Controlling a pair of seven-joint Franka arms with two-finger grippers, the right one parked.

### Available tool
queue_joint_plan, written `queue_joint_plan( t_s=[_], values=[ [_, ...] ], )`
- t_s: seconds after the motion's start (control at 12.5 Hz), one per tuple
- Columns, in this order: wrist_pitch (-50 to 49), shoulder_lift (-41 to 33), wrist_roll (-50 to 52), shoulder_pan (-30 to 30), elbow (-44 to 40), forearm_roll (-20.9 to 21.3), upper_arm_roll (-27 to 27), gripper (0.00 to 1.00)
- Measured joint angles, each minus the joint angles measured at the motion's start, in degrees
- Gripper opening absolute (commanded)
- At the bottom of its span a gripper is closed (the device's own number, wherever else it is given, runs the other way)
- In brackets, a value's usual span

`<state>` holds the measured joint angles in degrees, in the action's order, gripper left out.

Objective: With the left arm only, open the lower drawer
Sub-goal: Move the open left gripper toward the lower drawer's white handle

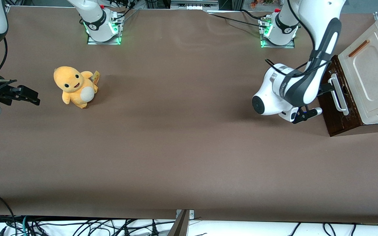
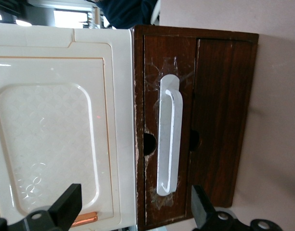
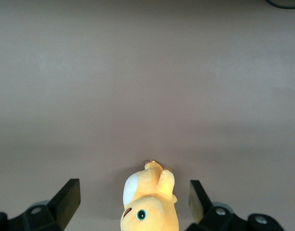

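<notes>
- Table point(image 1: 182, 141): I see a brown mat covering the whole work surface, cables along the edge nearest the front cam.
- Cabinet point(image 1: 369, 75): sits at the working arm's end of the table; cream panel point(image 2: 51, 130) w/ a small orange-brown handle point(image 1: 359, 48) above a dark wood base.
- Left arm point(image 1: 320, 42): glossy white w/ dark inset, reaching down from its base to just in front of the cabinet; wrist housing low over the mat.
- Lower drawer point(image 2: 205, 120): dark brown front, directly under the upper drawer, facing the arm. From my wrist cam it looks closed or nearly so; can't tell for sure.
- Plush toy point(image 1: 74, 87): orange w/ pale belly, upright on the mat toward the parked arm's end, well apart from the cabinet.
- White bar handle point(image 2: 169, 134): long, mounted across the upper drawer front, untouched.
- Gripper point(image 2: 133, 209): spread wide, hanging just in front of the drawer; its two black fingers point(image 2: 68, 204) straddle the line of the handle w/o contact, holding nothing.
</notes>
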<state>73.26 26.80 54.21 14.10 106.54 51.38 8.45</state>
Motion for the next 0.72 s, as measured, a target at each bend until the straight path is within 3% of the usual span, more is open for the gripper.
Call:
queue_joint_plan(
  t_s=[0.72],
  values=[
    [0.51,5.32,5.25,-0.46,3.44,5.96,-0.04,1.00]
  ],
)
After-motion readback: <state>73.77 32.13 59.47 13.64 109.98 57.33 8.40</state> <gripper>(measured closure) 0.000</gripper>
